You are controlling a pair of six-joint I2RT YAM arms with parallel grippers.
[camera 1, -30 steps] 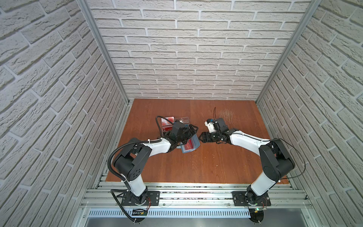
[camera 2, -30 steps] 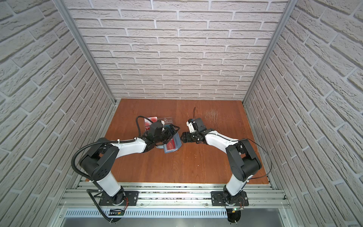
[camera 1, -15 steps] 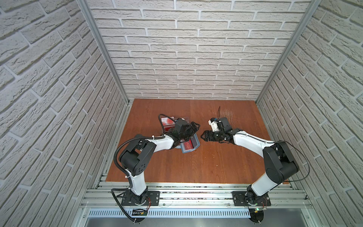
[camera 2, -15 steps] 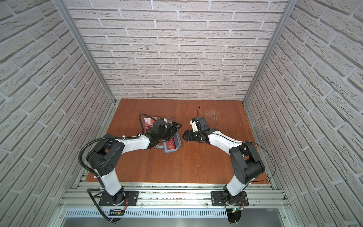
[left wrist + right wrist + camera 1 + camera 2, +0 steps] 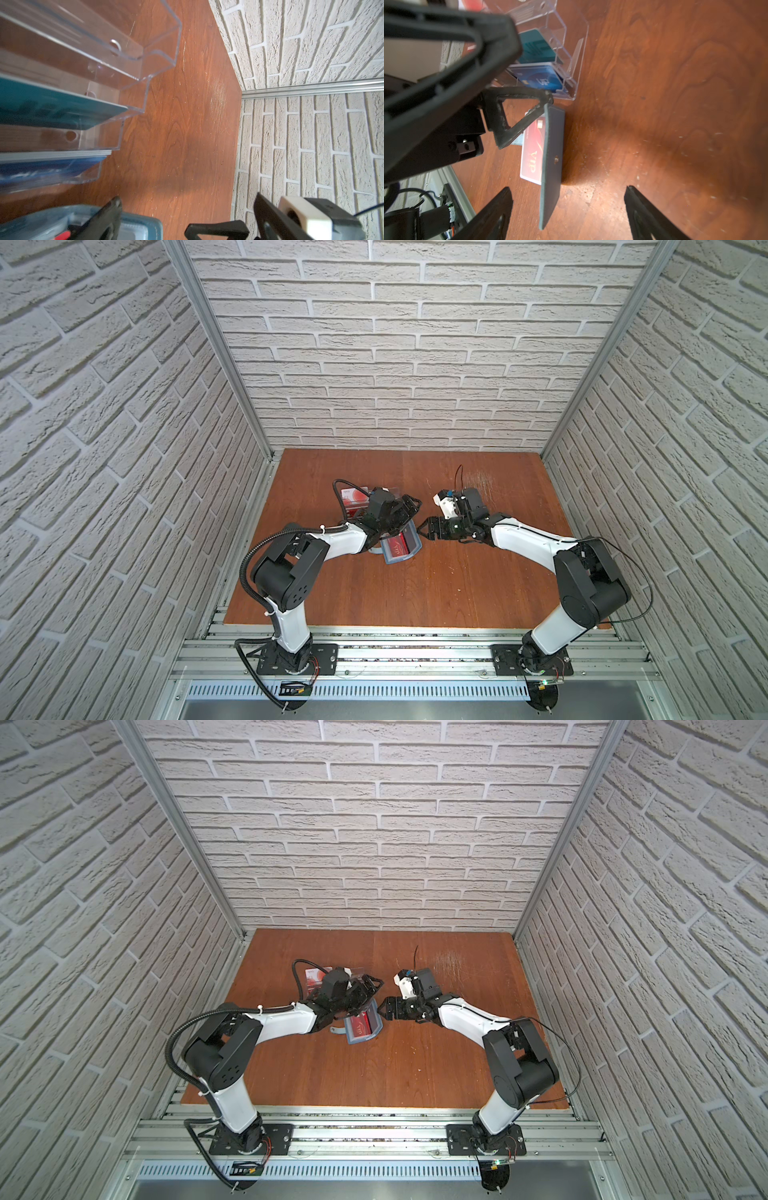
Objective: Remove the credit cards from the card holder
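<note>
The slate-blue card holder (image 5: 397, 556) (image 5: 360, 1038) lies open on the table, in both top views. Its flap (image 5: 552, 158) stands nearly upright. A red credit card (image 5: 532, 154) marked VIP lies in the lower half. My left gripper (image 5: 409, 516) (image 5: 187, 214) is open above the holder, and one fingertip (image 5: 547, 97) touches the flap's top corner from the card side. My right gripper (image 5: 426, 526) (image 5: 569, 207) is open just right of the holder. The flap's near end lies between its fingers, untouched.
A clear acrylic rack (image 5: 395, 491) (image 5: 145, 62) (image 5: 571, 52) stands just behind the holder. It holds a teal card (image 5: 537, 47), a blue card (image 5: 539, 80) and a white card with a red circle (image 5: 353, 495). Brick walls close three sides.
The right gripper's jaws have widened a little. Both arms have shifted only slightly, and the holder stays in place with its flap up.
</note>
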